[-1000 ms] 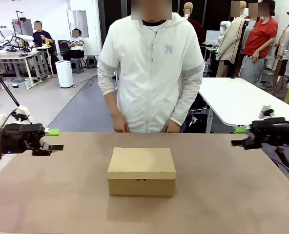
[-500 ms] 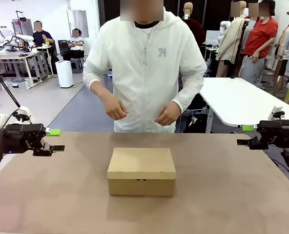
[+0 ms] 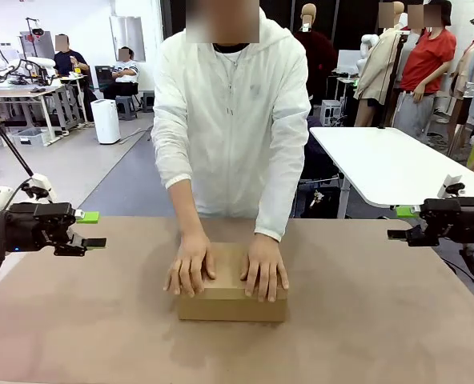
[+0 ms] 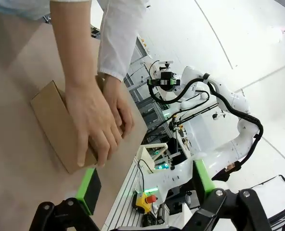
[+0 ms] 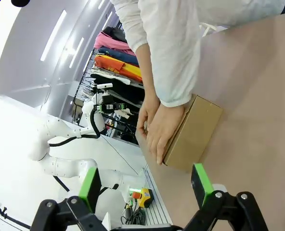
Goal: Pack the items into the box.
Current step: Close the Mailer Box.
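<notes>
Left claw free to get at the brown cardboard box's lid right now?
Probably not. The person's hands lie flat on the closed brown cardboard box, covering its lid. The open left claw hangs off to the side, well apart; only the box's front wall is bare.

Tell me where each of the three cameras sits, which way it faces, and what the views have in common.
Front view: fixed on the robot's side, facing across the table at the person; left gripper and right gripper hang open at the picture's sides.
Left wrist view: on the left arm, looking along its open fingers toward the box, rolled sideways.
Right wrist view: on the right arm, looking past its fingers at the same box.
Shared: all three show the closed box under the person's hands.
</notes>
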